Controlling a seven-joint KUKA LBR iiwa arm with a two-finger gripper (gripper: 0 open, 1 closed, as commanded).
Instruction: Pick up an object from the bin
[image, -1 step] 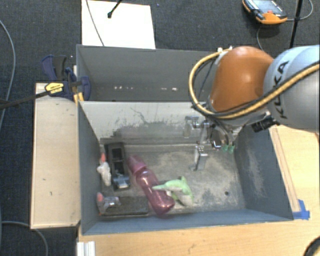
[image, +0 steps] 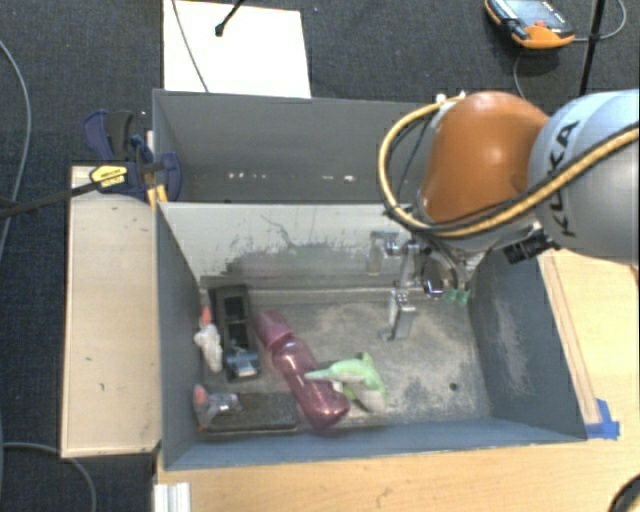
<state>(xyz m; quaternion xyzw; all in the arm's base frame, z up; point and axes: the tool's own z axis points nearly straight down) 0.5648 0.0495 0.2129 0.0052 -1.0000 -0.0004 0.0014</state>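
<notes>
While the claw (image: 402, 322) hangs over gritty bin floor (image: 450, 365), can't tell how open.
Smooth magenta plastic bottle (image: 300, 378) near front edge, lying diagonal, slimmer end pointing back-left.

Arm (image: 592, 170) cut off at right, hand (image: 405, 310) partly under orange cover (image: 480, 150) — white bit (image: 208, 347) (tiny) unidentifiable.

Dark grey carpet (image: 60, 120) covers the floor at the top and left; a light grey cable (image: 20, 75) curves over it near the left edge; at the top right lies an orange and black device (image: 530, 22), partly cut off; a thin black cord (image: 590, 45) runs just beside it; the light is even.
</notes>
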